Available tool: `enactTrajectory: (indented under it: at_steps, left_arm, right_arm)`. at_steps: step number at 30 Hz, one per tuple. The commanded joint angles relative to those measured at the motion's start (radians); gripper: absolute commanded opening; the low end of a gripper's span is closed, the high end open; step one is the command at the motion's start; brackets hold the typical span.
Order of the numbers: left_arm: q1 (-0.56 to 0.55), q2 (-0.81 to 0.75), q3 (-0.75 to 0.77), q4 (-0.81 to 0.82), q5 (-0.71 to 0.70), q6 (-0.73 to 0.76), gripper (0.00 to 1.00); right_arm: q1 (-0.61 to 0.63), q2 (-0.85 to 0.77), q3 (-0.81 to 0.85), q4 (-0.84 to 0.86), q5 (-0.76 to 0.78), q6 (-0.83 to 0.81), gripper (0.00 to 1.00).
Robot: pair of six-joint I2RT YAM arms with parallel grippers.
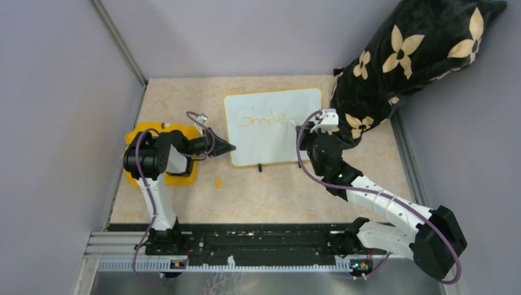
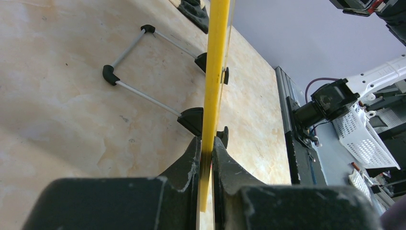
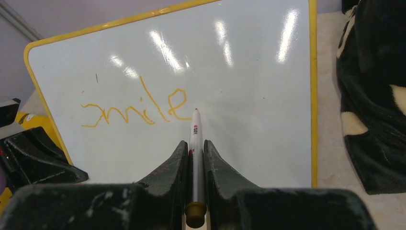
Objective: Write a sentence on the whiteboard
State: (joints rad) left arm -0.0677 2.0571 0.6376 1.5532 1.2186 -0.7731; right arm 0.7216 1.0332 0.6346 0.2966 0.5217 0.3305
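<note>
Upper centre, overhead: whiteboard (image 1: 273, 126), frame-left rim clamped in my left hand (image 1: 228, 148); edge-on from that wrist, writing hidden. My right hand (image 3: 195, 143) clamps a pen (image 3: 195, 129), tip just right of the sentence (image 3: 134, 108).

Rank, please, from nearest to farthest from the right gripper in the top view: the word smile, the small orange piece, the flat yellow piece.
1. The word smile, on the whiteboard, just left of the right gripper.
2. The small orange piece, on the table near the board's left corner.
3. The flat yellow piece, far left, under the left arm.
</note>
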Motion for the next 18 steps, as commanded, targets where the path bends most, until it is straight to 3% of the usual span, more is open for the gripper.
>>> enactTrajectory:
  at_steps: [1,18]
  left_arm:
    - [-0.002,0.029,0.008,0.203,-0.015,-0.013,0.0]
    - [-0.002,0.028,0.007,0.203,-0.015,-0.013,0.0]
  right_arm:
    - [-0.013,0.022,0.015,0.067,0.032,0.004,0.0]
    - [-0.013,0.084,0.019,0.029,0.056,0.019,0.0]
